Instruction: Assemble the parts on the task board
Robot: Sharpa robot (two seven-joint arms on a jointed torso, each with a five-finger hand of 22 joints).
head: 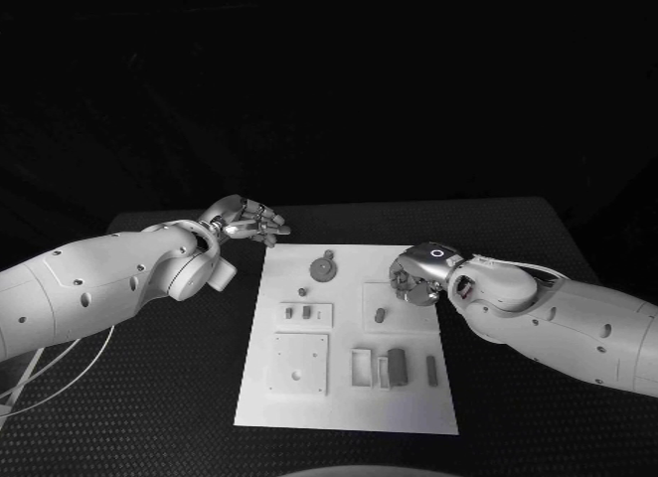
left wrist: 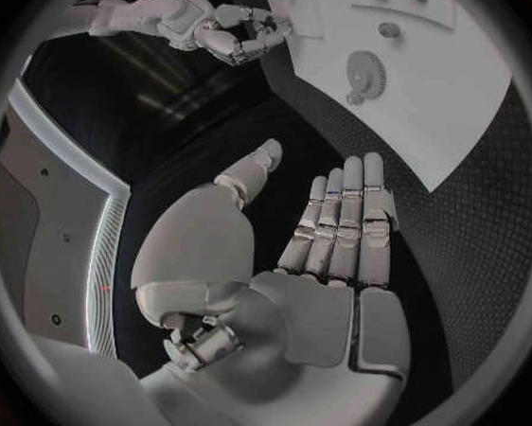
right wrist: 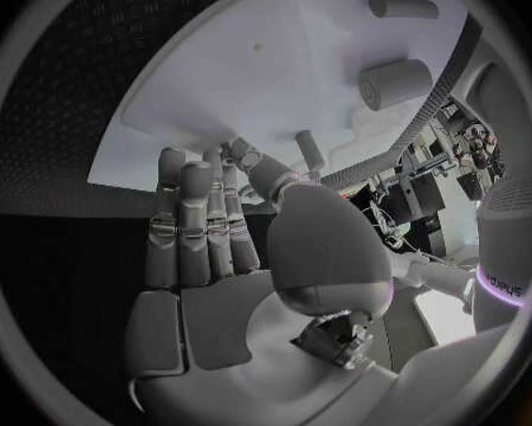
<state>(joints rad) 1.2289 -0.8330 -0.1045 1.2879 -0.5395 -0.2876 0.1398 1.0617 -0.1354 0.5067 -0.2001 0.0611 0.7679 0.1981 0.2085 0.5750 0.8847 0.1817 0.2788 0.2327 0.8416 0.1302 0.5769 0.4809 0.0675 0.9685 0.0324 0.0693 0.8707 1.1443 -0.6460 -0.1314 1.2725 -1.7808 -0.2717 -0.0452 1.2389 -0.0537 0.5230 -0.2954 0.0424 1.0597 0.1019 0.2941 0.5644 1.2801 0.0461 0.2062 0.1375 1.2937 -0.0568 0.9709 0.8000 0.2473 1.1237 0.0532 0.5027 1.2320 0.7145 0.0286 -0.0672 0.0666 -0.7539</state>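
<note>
- I see the left hand (head: 247, 220) off the task board (head: 349, 397), over black table (head: 172, 397) just beyond the board's far-left corner; fingers straight and apart in wrist view (left wrist: 337, 227), holding nothing.
- Right hand (head: 419, 274) hovers over the board's far-right part; fingers curled toward the thumb, nothing gripped.
- Gear-shaped part (head: 323, 267) lies flat on the board, btwn the 2 hands, nearer the left one.
- Small peg (head: 380, 315) just below the right hand.
- Other grey parts (head: 397, 366) sit further toward me, well clear of both hands.
</note>
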